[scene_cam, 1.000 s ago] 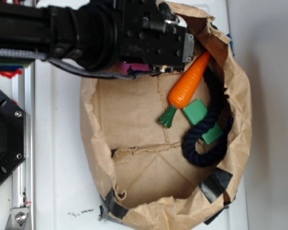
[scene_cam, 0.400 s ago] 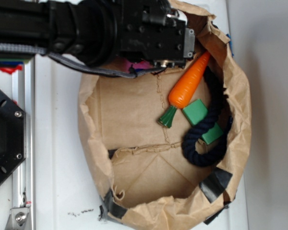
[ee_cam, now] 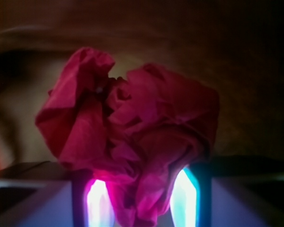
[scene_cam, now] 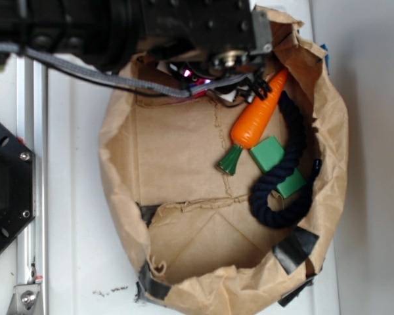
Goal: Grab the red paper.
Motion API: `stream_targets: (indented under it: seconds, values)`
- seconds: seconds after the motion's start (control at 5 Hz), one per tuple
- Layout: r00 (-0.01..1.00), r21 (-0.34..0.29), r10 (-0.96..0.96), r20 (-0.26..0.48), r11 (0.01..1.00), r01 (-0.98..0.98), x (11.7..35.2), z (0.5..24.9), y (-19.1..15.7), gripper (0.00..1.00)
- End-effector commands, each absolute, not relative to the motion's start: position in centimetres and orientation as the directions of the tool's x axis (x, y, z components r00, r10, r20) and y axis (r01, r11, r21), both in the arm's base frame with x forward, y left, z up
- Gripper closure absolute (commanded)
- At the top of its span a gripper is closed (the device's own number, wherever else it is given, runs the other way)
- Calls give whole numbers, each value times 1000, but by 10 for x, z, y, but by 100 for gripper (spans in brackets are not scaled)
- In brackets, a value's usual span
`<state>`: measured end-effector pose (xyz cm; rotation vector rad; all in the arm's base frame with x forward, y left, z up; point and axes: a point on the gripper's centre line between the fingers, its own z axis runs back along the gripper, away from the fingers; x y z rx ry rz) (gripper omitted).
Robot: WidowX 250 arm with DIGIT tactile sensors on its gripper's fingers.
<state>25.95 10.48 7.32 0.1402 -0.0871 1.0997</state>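
Note:
The red paper (ee_cam: 132,123) is a crumpled, ruffled wad that fills the middle of the wrist view. My gripper (ee_cam: 141,170) is shut on it, with a dark finger on each side touching the wad and a tail of paper hanging between them. From outside, only a pink-red scrap of the paper (scene_cam: 190,77) shows under the black gripper (scene_cam: 207,82), at the top inner edge of the brown paper bag (scene_cam: 118,170). Most of the wad is hidden by the arm.
An orange carrot toy (scene_cam: 256,118) with a green top lies just right of the gripper. Below it are a green block (scene_cam: 269,154) and a dark blue rope (scene_cam: 276,190). The bag's crumpled walls ring everything. A metal rail (scene_cam: 26,164) runs down the left.
The arm has shifted up and right toward the bag's top edge. The bag's left wall has bulged outward and its top rim has been pushed. Only a scrap of the red paper shows under the gripper.

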Motion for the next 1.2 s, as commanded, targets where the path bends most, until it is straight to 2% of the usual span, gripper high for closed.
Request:
stream_targets:
  seconds: [0.0,0.2,0.4,0.6,0.8,1.0]
  values:
    - [700,-20,714,21,700,-714,268,147,43,100]
    - [819,-93,574,-13,815,-572,262,168,6,100]
    - [887,-136,459,42,882,-451,270,190,46,100]
    - [903,-133,419,92,904,-406,276,196,70,100]
    - [915,-152,396,81,912,-381,272,190,74,100]
    - [927,-134,366,84,926,-353,258,188,52,100]
